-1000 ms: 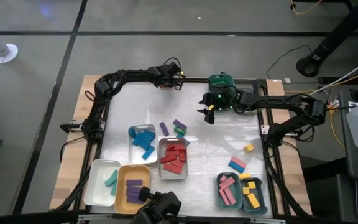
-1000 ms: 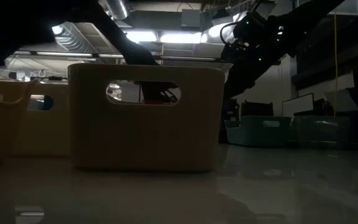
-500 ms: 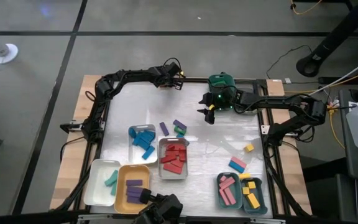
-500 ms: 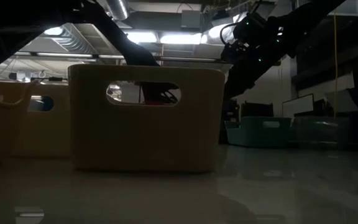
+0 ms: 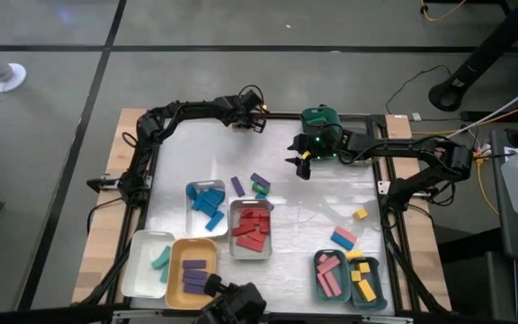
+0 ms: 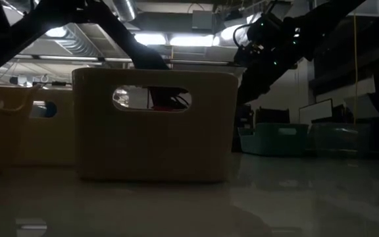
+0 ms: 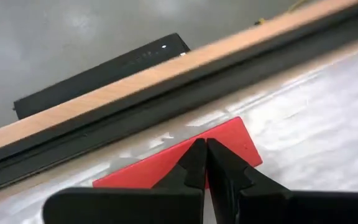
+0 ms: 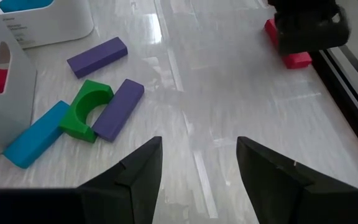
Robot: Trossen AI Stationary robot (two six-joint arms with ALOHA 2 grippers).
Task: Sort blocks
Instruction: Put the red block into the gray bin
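- Nothing on the table (image 5: pixel 331 193) has moved since the earlier frame; only your right arm holds still; the left is moving slightly.
- Your left hand (image 7: pixel 205 163), pressed together, sits over the red block (image 7: pixel 229 142) at the far edge: spread it first.
- Right hand (image 8: pixel 197 163) hangs spread near the purple blocks (image 8: pixel 97 56).

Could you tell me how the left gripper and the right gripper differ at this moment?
The left gripper is shut, its fingertips pressed together over a red block at the table's far edge; the right gripper is open and empty. The left one sits low by the block; the right one hovers above bare table, near purple blocks. Both are dark and two-fingered.
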